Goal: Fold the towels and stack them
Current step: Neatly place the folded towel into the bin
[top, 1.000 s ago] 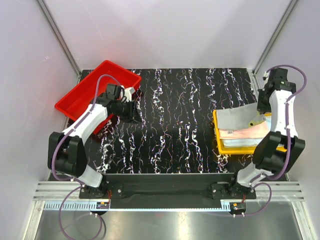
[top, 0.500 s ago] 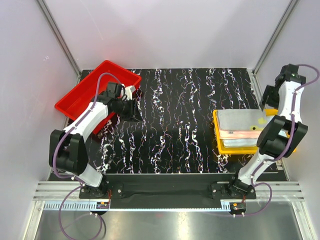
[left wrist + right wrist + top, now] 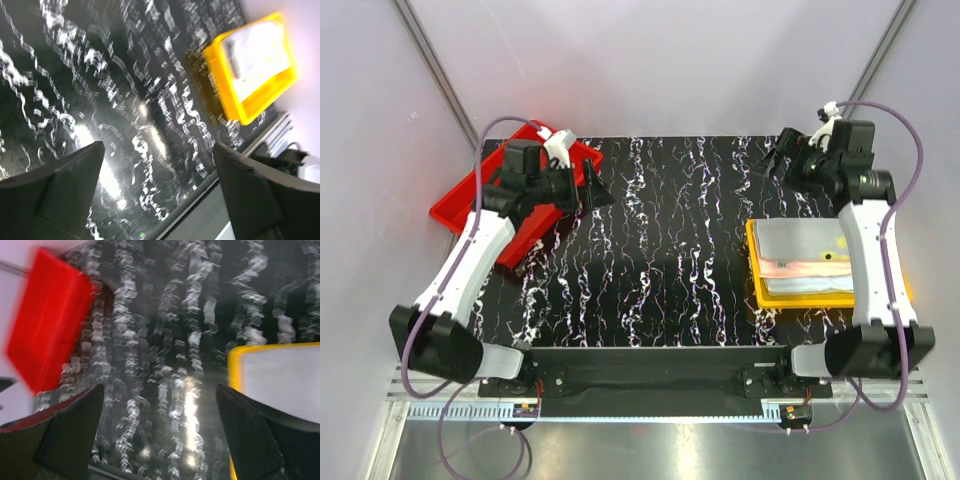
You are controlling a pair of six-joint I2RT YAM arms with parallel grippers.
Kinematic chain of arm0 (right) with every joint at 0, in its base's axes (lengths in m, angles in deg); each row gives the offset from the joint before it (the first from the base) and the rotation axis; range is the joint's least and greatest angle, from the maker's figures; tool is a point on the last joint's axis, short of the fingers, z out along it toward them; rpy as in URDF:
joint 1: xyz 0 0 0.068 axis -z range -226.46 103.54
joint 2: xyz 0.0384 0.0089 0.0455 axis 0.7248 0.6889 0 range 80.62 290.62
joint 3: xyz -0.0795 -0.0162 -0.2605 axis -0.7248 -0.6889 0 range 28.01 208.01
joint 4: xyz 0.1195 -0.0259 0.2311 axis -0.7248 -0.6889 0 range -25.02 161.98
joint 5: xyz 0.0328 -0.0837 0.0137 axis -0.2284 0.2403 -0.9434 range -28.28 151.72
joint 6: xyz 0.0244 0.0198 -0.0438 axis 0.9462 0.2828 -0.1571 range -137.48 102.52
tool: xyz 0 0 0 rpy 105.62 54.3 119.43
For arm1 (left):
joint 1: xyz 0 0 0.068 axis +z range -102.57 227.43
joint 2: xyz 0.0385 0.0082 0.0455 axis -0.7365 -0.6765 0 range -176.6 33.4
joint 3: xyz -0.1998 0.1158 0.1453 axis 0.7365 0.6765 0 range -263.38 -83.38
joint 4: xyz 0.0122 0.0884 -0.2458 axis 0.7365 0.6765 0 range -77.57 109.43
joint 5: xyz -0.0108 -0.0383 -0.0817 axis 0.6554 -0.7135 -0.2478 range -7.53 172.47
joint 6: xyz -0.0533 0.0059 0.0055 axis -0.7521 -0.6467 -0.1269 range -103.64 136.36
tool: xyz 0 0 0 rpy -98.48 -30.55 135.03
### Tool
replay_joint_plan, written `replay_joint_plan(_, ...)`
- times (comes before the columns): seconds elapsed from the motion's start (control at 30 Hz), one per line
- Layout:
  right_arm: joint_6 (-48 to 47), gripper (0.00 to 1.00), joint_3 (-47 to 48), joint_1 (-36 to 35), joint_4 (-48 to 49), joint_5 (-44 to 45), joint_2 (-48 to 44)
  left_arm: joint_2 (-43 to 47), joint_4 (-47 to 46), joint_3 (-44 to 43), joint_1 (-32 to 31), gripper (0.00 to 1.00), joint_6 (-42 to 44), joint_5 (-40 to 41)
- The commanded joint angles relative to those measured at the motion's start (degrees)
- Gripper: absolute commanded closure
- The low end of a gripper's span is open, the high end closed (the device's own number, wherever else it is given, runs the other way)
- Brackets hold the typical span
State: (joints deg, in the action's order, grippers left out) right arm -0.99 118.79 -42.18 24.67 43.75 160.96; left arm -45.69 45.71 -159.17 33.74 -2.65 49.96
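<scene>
In the yellow tray: the towels (image 3: pixel 808 252) lay as a flat stack inside the yellow tray (image 3: pixel 754 272) on the right of the desk (image 3: pixel 670 250). I saw a grey-white one on top, with pink and pale blue edges showing beneath it.
Left pincer: the left pincer (image 3: pixel 592 187) hung above the desk just beside the red tray (image 3: pixel 460 205), its fingers spread wide with nothing between them. My wrist view was blurred, but it showed only desk in the gap.
Right pincer: the right pincer (image 3: pixel 776 160) hung high near the far edge of the desk, apart from the stack. Its fingers were likewise wide and carried nothing.
Red tray: the left arm hid part of it from above, so I could not tell whether a towel remained there.
Step in hand: I judged the stacking close to finished, and took this moment as both arms standing clear of the stack.
How to do it well: I wanted both arms high and well apart from the yellow tray, so that no finger could drag the top towel's edge. I would have checked the stack's corners in the overhead view before calling it done. I would have squared the top towel with a light press only if it overhung the rim.
</scene>
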Motion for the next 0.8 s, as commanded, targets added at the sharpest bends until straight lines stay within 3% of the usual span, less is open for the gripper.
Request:
replay_joint_plan(0.0,11.62,0.0,-11.98,-0.93,16.79,-14.27,-8.33,5.95,-5.41,-2.26,0.33,0.01,-0.6,-1.06)
replay_joint_plan(0.13,12.61,0.0,-20.98,-0.93,19.89,-14.9,-16.33,11.05,-7.34,1.15,0.25,0.01,0.02,-0.09)
replay_joint_plan(0.3,8.21,0.0,-23.63,-0.93,15.67,-12.61,-20.39,19.66,-12.88,8.63,0.33,0.01,-0.51,1.66)
replay_joint_plan(0.53,7.76,0.0,-28.2,-0.93,19.71,-9.54,-26.01,22.75,-9.82,12.25,0.25,0.01,1.25,3.33)
replay_joint_plan(0.77,6.8,0.0,-28.38,-0.93,19.45,-10.06,-24.79,23.28,-8.49,11.72,0.33,0.01,1.95,4.47)
